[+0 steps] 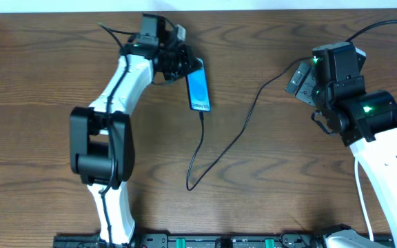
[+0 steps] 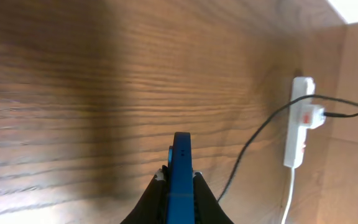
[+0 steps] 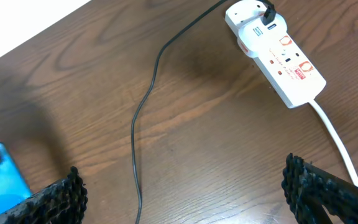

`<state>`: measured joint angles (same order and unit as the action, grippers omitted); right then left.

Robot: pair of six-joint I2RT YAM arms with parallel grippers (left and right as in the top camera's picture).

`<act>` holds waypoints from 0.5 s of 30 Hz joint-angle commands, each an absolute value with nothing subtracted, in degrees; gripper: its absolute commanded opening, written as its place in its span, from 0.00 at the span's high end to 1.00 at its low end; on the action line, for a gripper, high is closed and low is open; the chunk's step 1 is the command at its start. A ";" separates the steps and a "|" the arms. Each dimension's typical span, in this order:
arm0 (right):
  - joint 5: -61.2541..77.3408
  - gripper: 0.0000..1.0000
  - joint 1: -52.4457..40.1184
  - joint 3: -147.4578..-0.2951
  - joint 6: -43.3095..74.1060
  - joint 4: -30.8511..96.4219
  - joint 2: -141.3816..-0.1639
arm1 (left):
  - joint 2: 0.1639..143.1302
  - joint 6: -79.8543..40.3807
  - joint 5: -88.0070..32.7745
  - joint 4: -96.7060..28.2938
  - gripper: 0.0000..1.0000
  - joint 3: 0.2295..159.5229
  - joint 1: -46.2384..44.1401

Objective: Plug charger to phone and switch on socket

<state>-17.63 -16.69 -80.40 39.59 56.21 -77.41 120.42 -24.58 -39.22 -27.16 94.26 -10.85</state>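
Note:
The phone (image 1: 198, 88), with its blue screen, is held above the back middle of the table, and my left gripper (image 1: 187, 69) is shut on its upper end. In the left wrist view the phone (image 2: 181, 163) stands edge-on between the two fingers. The charger (image 1: 216, 155) is a thin black cable. Its tip meets the phone's lower end, loops toward the front, then rises to the right. The white socket (image 3: 275, 53) shows in the right wrist view with the cable's black plug in its far end. My right gripper (image 3: 185, 193) hangs open above bare wood, short of the socket.
A white mains cord (image 3: 337, 134) runs from the socket toward the right finger. In the left wrist view the socket (image 2: 299, 127) lies far off near a pale wall. The overhead view hides the socket under my right gripper (image 1: 298, 79).

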 commanded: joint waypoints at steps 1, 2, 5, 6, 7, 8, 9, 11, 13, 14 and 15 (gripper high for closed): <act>-18.96 0.01 -16.56 -80.66 38.70 56.38 -76.88 | 120.77 -24.51 -39.81 -26.17 0.93 94.80 -12.69; -18.96 0.01 -16.56 -80.64 38.68 56.40 -76.88 | 121.16 -24.69 -39.83 -25.78 0.93 94.80 -13.10; -18.96 0.01 -16.56 -80.64 38.68 56.40 -76.88 | 121.80 -26.09 -39.81 -24.25 0.93 94.80 -14.61; -18.96 0.01 -16.56 -80.64 38.68 56.40 -76.88 | 121.84 -26.48 -39.81 -23.79 0.93 94.80 -15.09; -18.96 0.01 -16.56 -80.64 38.68 56.40 -76.88 | 121.89 -26.89 -39.79 -23.31 0.93 94.80 -15.73; -18.96 0.01 -16.56 -80.64 38.68 56.40 -76.88 | 121.95 -26.94 -39.79 -22.81 0.93 94.80 -16.23; -18.96 0.01 -16.56 -80.64 38.68 56.40 -76.88 | 121.97 -27.07 -39.72 -22.20 0.93 94.80 -16.91; -18.96 0.01 -16.56 -80.60 38.65 56.42 -76.88 | 122.06 -27.27 -39.33 -21.21 0.93 94.80 -17.89; -18.94 0.01 -16.56 -80.55 38.44 56.45 -76.88 | 122.17 -28.64 -37.89 -20.67 0.93 94.80 -18.48; -18.96 0.01 -16.58 -80.55 38.44 56.60 -76.88 | 122.17 -29.34 -37.47 -20.51 0.93 94.80 -18.63; -18.96 0.01 -16.60 -80.55 38.44 56.71 -76.88 | 122.30 -29.98 -37.39 -20.14 0.93 94.80 -18.68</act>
